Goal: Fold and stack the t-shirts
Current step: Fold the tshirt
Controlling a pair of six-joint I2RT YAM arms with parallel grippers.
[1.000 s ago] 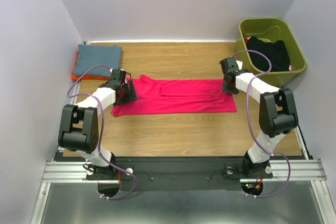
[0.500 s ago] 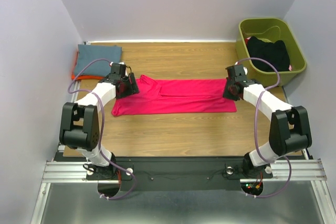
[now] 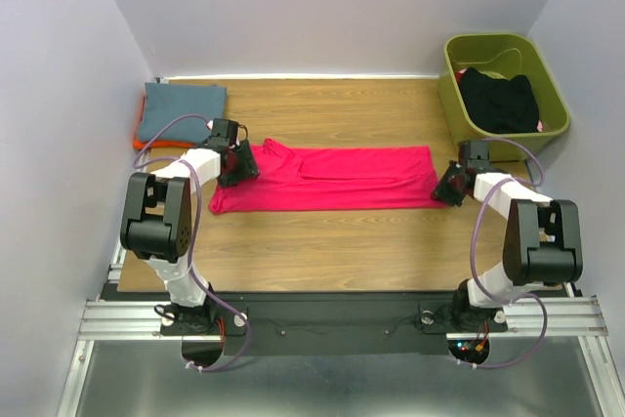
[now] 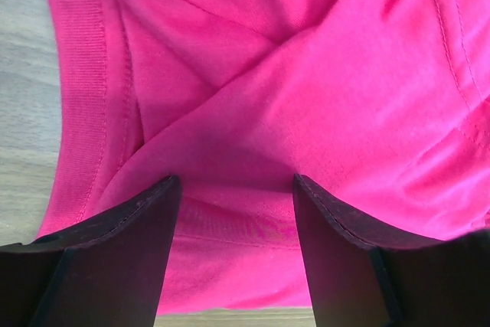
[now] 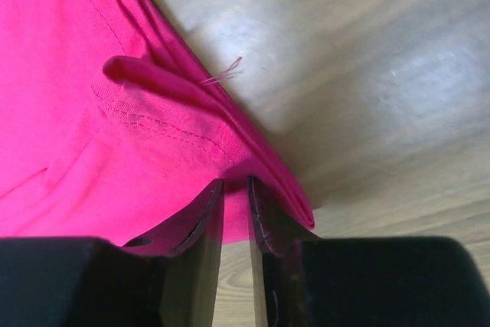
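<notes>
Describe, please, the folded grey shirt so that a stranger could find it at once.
Start at the wooden table and go to its far left corner. A folded slate blue-grey t-shirt lies there on top of an orange one, of which only a thin edge shows. Unlike the magenta-pink t-shirt spread long across the middle, it is a compact grey rectangle.

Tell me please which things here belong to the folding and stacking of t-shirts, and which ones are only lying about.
Belong to the job:
- pink t-shirt, folded into a long strip
- blue-grey shirt, folded, on an orange shirt
- black garment, inside the olive-green bin

Only lying about:
- olive-green bin itself
- wooden table
</notes>
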